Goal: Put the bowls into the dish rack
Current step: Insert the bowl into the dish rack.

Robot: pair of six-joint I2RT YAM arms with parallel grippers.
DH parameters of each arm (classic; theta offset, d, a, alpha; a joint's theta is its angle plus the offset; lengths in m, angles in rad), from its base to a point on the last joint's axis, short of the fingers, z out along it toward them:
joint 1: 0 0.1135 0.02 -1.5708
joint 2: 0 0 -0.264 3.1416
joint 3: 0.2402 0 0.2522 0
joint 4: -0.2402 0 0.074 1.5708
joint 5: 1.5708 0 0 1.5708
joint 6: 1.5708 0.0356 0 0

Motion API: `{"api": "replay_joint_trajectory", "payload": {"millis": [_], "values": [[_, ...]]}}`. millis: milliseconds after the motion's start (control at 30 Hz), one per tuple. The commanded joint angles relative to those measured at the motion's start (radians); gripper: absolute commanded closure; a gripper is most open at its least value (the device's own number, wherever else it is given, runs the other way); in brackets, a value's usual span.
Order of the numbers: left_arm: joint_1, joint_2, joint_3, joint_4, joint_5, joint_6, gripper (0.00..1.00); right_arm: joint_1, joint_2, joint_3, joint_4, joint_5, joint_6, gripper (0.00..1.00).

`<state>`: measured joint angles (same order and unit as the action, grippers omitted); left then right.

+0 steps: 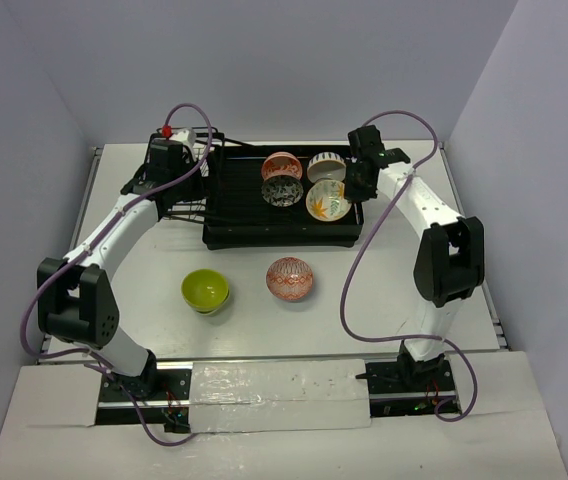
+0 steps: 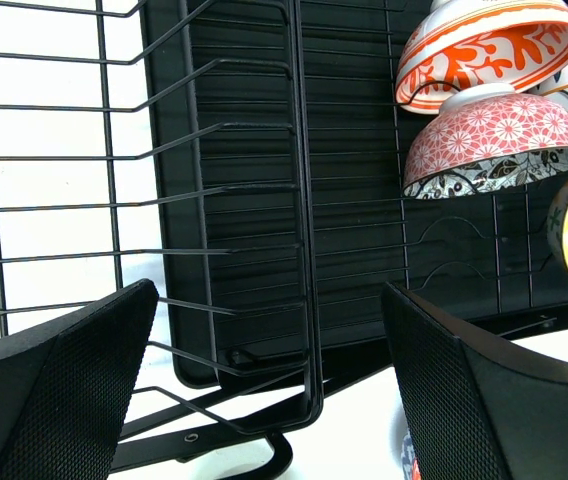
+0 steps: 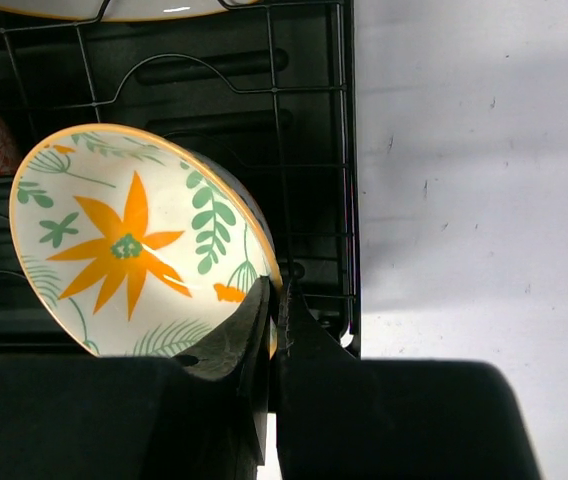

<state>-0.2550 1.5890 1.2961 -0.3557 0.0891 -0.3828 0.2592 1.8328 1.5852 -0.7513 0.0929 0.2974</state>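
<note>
- Where the right gripper (image 3: pixel 274 305) reaches into the dish rack (image 1: pixel 234 215), its two fingers are pressed together on the rim of the flower bowl (image 3: pixel 129 245). This is a cream bowl with an orange flower and green leaves painted inside, and it is pinched at about its 4 o'clock edge in the right wrist view.
- The flower bowl stands tilted on its edge among the rack's black wires. In the top view it sits at the rack's 3 o'clock end, toward the near corner.
- Three other bowls stand on edge in the rack.
  - The blue-and-white bowl (image 1: pixel 326 166) is just at 12 o'clock of the flower bowl.
  - The orange-leaf bowl (image 2: pixel 489 45) and the pink-red floral bowl (image 2: pixel 499 140) sit one behind the other, at 9 o'clock of those two.
- The left gripper (image 2: pixel 269 295) has its jaws spread wide with nothing between them. It hovers at the rack's 9 o'clock end, beside the wire basket (image 2: pixel 54 150), and the left wrist view looks across the slatted tray (image 2: pixel 354 180).
- Two bowls rest on the table (image 1: pixel 264 335), outside the rack at its 6 o'clock side.
  - The lime green bowl (image 1: pixel 205 290) sits with its opening up.
  - The red-orange patterned bowl (image 1: pixel 290 279) is at 3 o'clock of the green one, near it but not touching.
  - Neither gripper is close to either bowl.
</note>
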Motion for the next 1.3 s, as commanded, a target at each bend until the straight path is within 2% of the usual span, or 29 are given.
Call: {"api": "replay_joint_trajectory", "payload": {"millis": [0,167,433,833,933,1067,1267], "values": [[-0.003,-0.054,-0.003,-0.015,-0.006,0.010,0.01,0.012,0.031,0.009,-0.065,-0.038,-0.026,1.00],[-0.003,-0.047,0.005,-0.015,0.001,0.005,0.01,0.011,-0.058,-0.057,0.006,-0.007,-0.079,1.00],[-0.003,-0.035,0.020,-0.014,0.018,-0.005,0.01,0.014,-0.156,-0.054,0.107,0.074,-0.119,1.00],[0.000,-0.075,-0.006,-0.008,-0.008,0.005,0.01,0.038,-0.231,-0.105,0.242,0.064,-0.227,1.00],[0.005,-0.083,-0.011,-0.009,-0.011,0.002,0.01,0.067,-0.228,-0.120,0.277,0.091,-0.264,1.00],[0.011,-0.096,0.005,-0.019,0.000,-0.002,0.01,0.120,-0.285,-0.192,0.409,0.129,-0.337,1.00],[0.016,-0.124,0.012,-0.026,0.038,-0.017,0.01,0.187,-0.325,-0.220,0.481,0.188,-0.398,1.00]]}}
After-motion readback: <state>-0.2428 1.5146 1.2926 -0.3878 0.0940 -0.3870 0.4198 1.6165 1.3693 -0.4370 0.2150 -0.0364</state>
